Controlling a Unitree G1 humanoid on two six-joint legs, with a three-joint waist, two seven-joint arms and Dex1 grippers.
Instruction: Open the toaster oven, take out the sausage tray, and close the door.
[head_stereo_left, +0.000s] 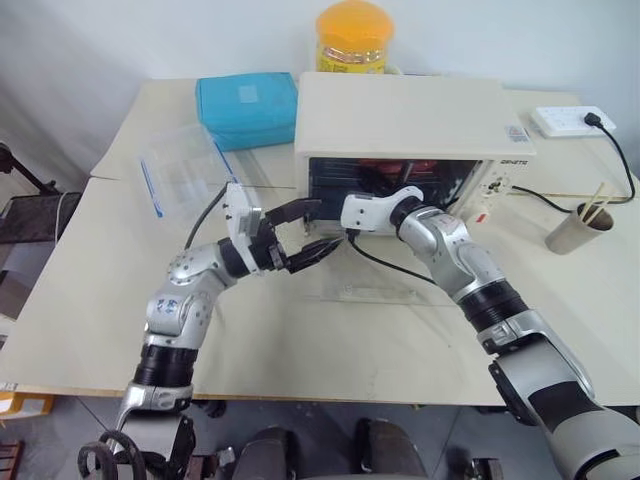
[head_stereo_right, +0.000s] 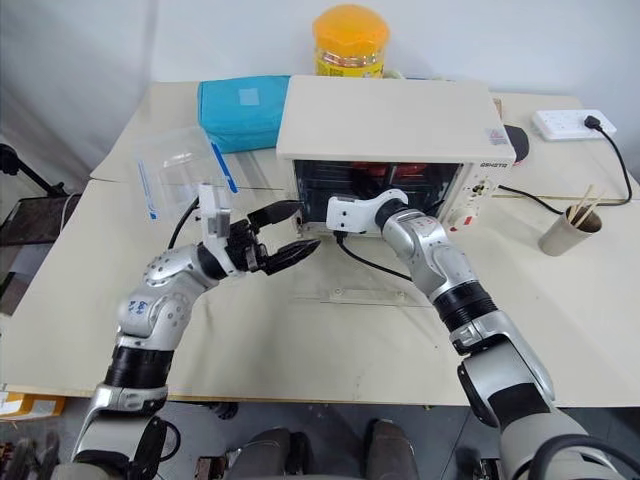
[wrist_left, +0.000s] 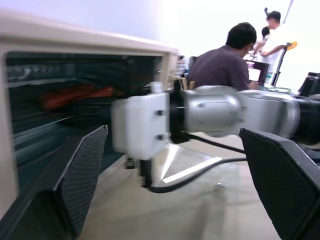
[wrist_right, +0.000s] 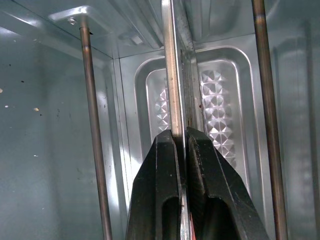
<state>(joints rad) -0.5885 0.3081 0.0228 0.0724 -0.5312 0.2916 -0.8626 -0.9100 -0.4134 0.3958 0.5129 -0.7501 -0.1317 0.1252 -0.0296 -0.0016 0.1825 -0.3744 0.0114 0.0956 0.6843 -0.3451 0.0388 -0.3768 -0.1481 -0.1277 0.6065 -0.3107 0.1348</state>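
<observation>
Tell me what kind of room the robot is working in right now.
Likely a lab or office test setup, not a home kitchen: the toaster oven sits on a plain work table beside a power strip, and people are at desks behind.

I see a pale beige table (head_stereo_left: 300, 350) against a plain white wall (head_stereo_left: 120, 40), grey floor (head_stereo_left: 60, 440) below its near edge; people (wrist_left: 222, 65) sit at desks in the bright room behind
</observation>
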